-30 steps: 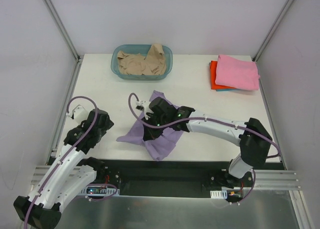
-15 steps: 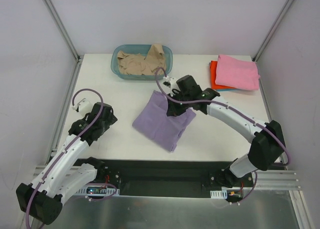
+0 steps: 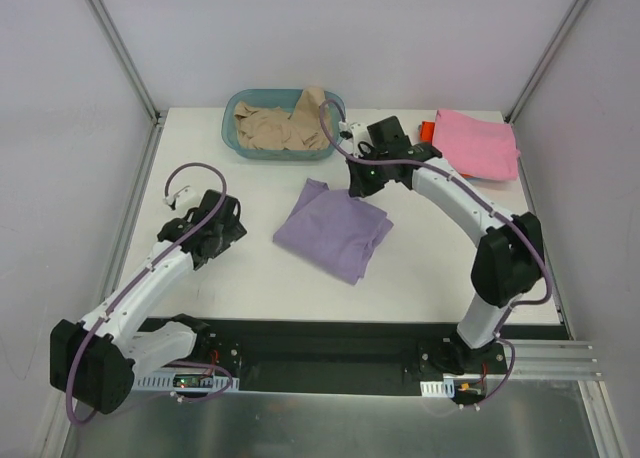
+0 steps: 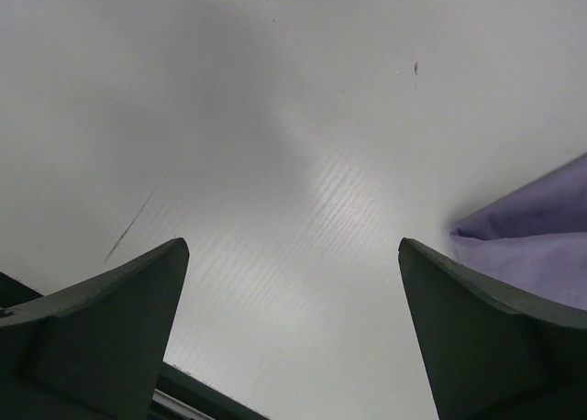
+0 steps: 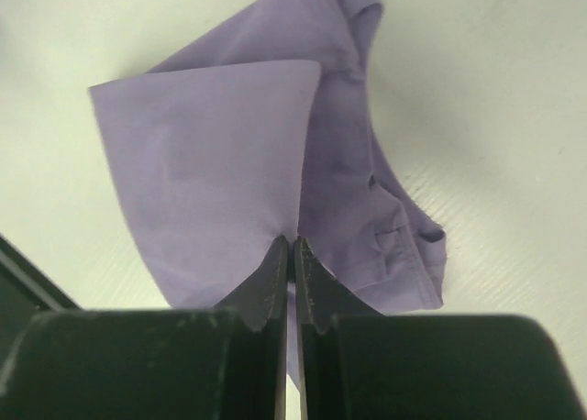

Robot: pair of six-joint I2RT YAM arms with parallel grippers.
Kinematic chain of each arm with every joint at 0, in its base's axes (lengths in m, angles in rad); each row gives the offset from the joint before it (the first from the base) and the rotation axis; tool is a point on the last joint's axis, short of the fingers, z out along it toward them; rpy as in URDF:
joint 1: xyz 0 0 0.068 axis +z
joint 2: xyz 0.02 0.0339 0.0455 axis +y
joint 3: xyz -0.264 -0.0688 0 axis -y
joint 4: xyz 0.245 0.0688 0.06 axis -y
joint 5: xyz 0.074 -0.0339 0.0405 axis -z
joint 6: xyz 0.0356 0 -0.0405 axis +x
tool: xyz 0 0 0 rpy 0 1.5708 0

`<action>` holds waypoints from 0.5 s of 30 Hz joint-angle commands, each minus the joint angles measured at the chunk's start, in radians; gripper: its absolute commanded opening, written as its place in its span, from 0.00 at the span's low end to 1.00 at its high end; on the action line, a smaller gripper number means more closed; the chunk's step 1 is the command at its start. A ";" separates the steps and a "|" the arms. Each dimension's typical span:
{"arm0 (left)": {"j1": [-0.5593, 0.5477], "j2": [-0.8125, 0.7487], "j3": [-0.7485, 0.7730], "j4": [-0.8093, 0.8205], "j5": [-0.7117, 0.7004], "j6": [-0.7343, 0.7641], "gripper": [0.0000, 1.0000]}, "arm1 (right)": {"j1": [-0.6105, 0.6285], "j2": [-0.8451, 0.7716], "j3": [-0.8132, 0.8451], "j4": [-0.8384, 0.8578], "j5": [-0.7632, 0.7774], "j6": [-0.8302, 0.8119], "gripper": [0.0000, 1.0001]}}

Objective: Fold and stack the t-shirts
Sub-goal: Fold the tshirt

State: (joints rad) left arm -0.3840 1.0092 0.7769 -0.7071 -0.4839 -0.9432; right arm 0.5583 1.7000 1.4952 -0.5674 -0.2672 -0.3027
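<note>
- Lying on the table (image 3: 430,268), the lavender-purple t-shirt (image 3: 333,230) is loosely folded, one flap turned over the rest of it and a sleeve showing at its far side in the right wrist view.
- The right gripper (image 5: 289,248) has its fingers pressed together at the shirt's edge, where the crease of the turned flap runs into the fingertips; a sliver of lavender shows in the slit between them, so it is pinching the cloth.
- The bulk of the shirt spreads away ahead of those fingertips, flat on the table.
- The left gripper (image 4: 293,246) is spread wide over bare table, holding nothing; a corner of the lavender shirt shows just beside one of its fingers (image 4: 486,337), not touching it.
- Behind the right gripper's wrist, the pink t-shirt (image 3: 480,145) lies folded on top of the orange-red t-shirt (image 3: 426,130), of which only a small part shows past the arm.
- To the other side of the right gripper, close by, the beige t-shirt (image 3: 280,128) is crumpled inside the teal basket (image 3: 232,111).
</note>
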 commanded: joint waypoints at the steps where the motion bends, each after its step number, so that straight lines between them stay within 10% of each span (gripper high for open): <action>1: 0.013 0.063 0.059 0.044 0.045 0.035 0.99 | -0.057 0.110 0.072 -0.052 0.047 -0.021 0.03; 3: 0.013 0.097 0.070 0.054 0.079 0.047 0.99 | -0.066 0.167 0.150 -0.109 0.094 -0.010 0.10; 10: 0.013 0.189 0.116 0.158 0.284 0.122 0.99 | -0.075 0.241 0.211 -0.160 0.194 0.071 0.99; 15: 0.013 0.265 0.111 0.349 0.520 0.161 0.99 | -0.087 0.086 0.018 -0.060 0.200 0.172 0.99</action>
State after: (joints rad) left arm -0.3775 1.2308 0.8600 -0.5213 -0.1787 -0.8383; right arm 0.4793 1.9526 1.6234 -0.6727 -0.0910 -0.2302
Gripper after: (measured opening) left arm 0.993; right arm 0.993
